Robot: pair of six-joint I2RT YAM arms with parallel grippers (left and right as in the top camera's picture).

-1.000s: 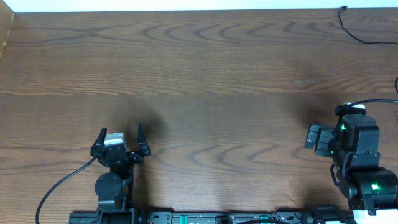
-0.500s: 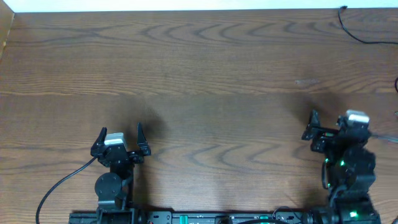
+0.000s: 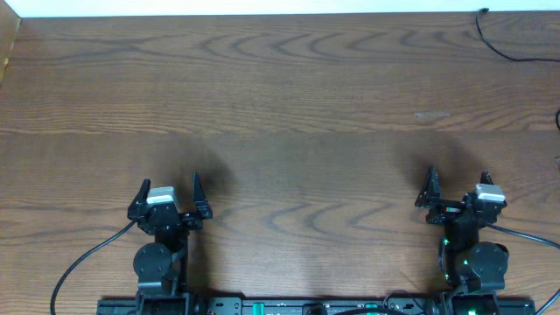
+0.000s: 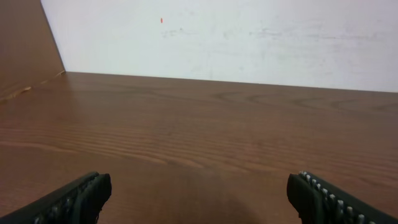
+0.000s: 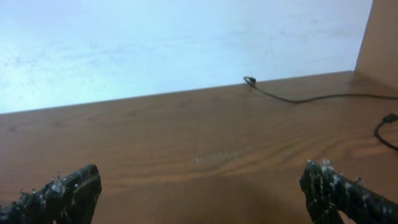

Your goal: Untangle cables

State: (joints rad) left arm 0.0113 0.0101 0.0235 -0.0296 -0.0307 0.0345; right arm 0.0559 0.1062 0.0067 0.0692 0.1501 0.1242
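A thin black cable (image 3: 500, 46) lies at the table's far right corner, its small plug end (image 3: 483, 12) near the back edge. It also shows in the right wrist view (image 5: 298, 98), well ahead of the fingers. A second thin black cable (image 5: 384, 129) curls at the right edge; only a bit of it shows overhead (image 3: 557, 117). No white cable is in view. My left gripper (image 3: 170, 185) is open and empty near the front left; the left wrist view (image 4: 199, 193) shows only bare wood between its fingers. My right gripper (image 3: 458, 177) is open and empty near the front right, far from both cables.
The wooden table (image 3: 280, 105) ends at a white wall (image 4: 236, 37) at the back. A thick black robot cable (image 3: 83, 260) loops from the left arm's gripper, and another (image 3: 525, 234) runs right from the right arm's gripper.
My right arm has drawn back toward its base and moved a little left, its gripper now pointing straight ahead and open. The left arm has not moved.
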